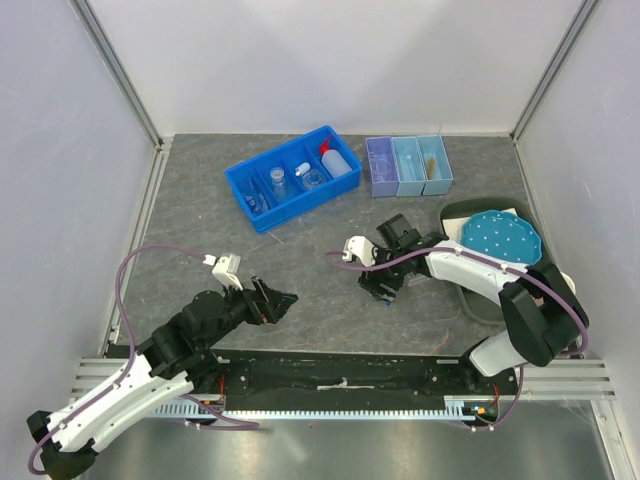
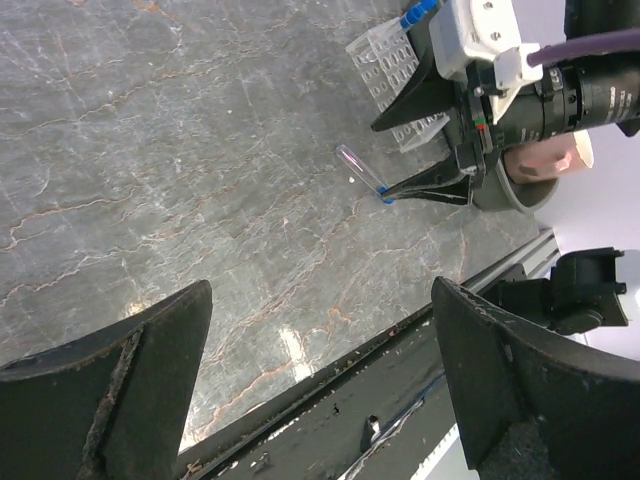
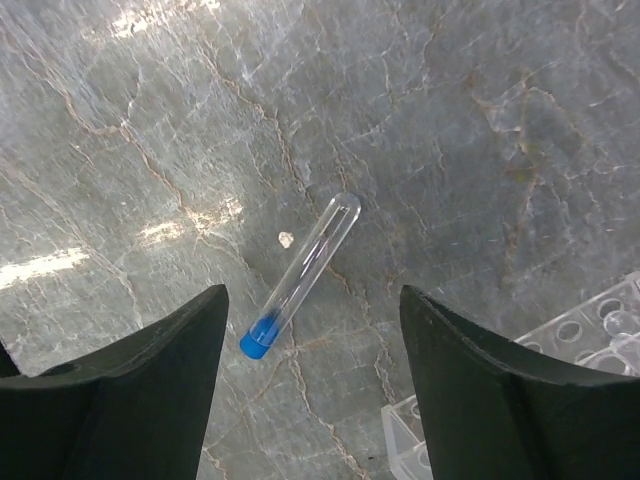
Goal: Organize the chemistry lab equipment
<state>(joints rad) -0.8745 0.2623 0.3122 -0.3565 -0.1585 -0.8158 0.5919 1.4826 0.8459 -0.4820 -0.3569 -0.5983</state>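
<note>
Hands are both standing open. The left hand (image 2: 320, 300) is hovering with its two fingers spread wide over bare surface (image 1: 200, 220), gripping nothing. The right hand (image 3: 312, 300) is hanging with its two fingers parted on either side of one test tube (image 3: 305, 270), not touching it.

That tube is lying flat on the surface, with its blue cap pointing toward the right wrist camera. One clear tube rack (image 2: 392, 75) is sitting just beside the right hand, apart from the tube. One pinkish cup (image 2: 548, 160) is showing behind the right arm.

At the far side, one blue bin (image 1: 300, 205) is holding one white squeeze bottle (image 1: 337, 162) with a red cap in its right end. Small clear flasks (image 1: 278, 183) are occupying the other compartments; their exact number cannot be told. Three small trays (image 1: 407, 165) are standing side by side to the right of the bin, and the rightmost is holding one tan stick (image 1: 430, 160). One teal dotted plate (image 1: 500, 238) is resting near the right arm.
</note>
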